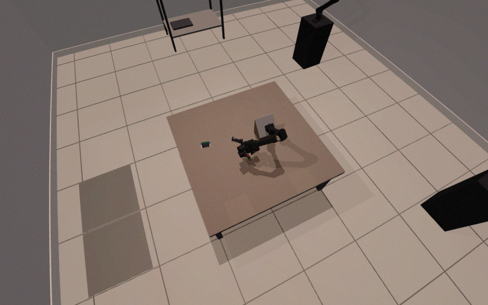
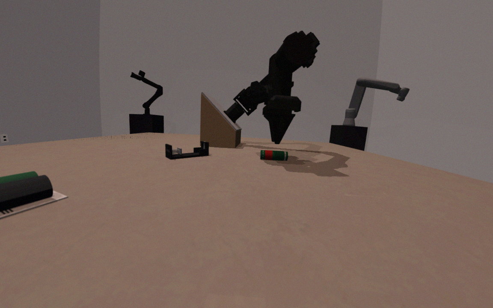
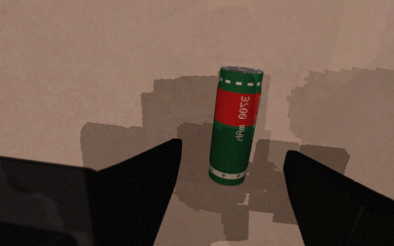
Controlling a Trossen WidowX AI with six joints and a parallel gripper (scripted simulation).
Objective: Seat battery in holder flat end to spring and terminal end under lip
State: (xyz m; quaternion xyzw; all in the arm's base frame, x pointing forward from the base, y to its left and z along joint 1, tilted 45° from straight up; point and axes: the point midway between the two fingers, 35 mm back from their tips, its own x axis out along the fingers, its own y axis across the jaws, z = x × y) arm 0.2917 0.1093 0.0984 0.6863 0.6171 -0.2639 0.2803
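A green battery (image 1: 248, 156) (image 2: 274, 155) (image 3: 234, 126) with a red band lies on its side on the table. In the wrist view its dashed flat end points up the frame and its plus-marked end points down. The black holder (image 1: 237, 140) (image 2: 188, 154) lies apart from it; its spring shows at the left end in the exterior view, and nothing is in it. My gripper (image 2: 277, 142) (image 3: 232, 153) is open and empty, pointing down above the battery. In the wrist view the fingers stand on either side of the battery's plus-marked half, without touching it.
A green and a black cylinder (image 1: 205, 144) (image 2: 14, 193) lie on a white card at the table's left. A wedge-shaped block (image 1: 264, 125) (image 2: 217, 128) stands by my arm's base. The table (image 1: 215, 189) carries my arm's shadow around the battery.
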